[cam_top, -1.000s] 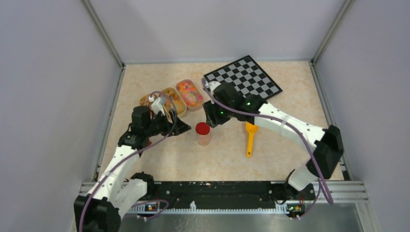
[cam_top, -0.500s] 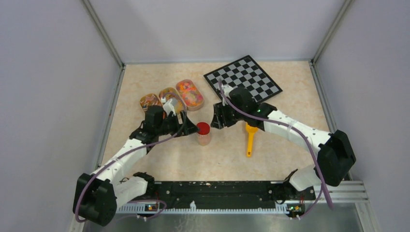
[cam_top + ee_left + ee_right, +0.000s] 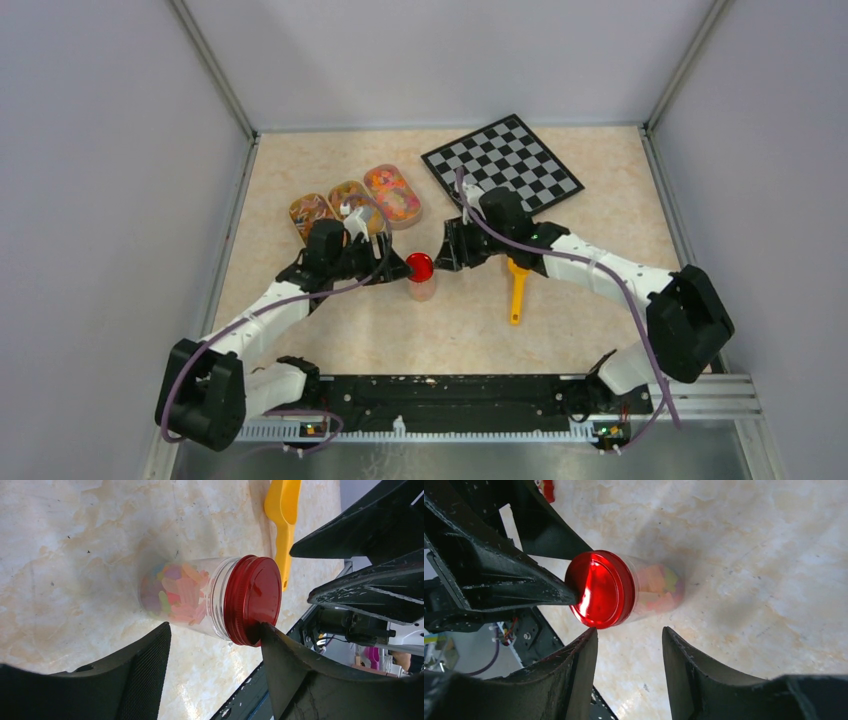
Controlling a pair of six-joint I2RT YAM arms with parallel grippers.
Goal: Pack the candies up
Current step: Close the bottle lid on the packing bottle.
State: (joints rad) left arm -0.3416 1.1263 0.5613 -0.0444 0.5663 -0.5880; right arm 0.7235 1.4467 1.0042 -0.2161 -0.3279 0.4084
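A small clear jar [image 3: 421, 278] with a red lid stands mid-table and holds mixed candies [image 3: 175, 594], which also show in the right wrist view [image 3: 659, 586]. More candies [image 3: 392, 193] fill an oval tub behind it. My left gripper [image 3: 398, 268] is open at the jar's left side, the jar [image 3: 215, 630] just beyond its fingertips, and one fingertip [image 3: 265, 632] touches the lid's rim. My right gripper [image 3: 446, 258] is open just right of the jar, and the lid [image 3: 599, 589] sits just beyond its left finger.
Three oval tubs stand in a row at the back left [image 3: 312, 210] [image 3: 355, 203]. A yellow-orange scoop [image 3: 517, 283] lies right of the jar and also shows in the left wrist view [image 3: 284, 515]. A chessboard [image 3: 503, 160] lies at the back right.
My left gripper has moved right until its jaws reach the jar. My right gripper has moved down close to the jar's right side.
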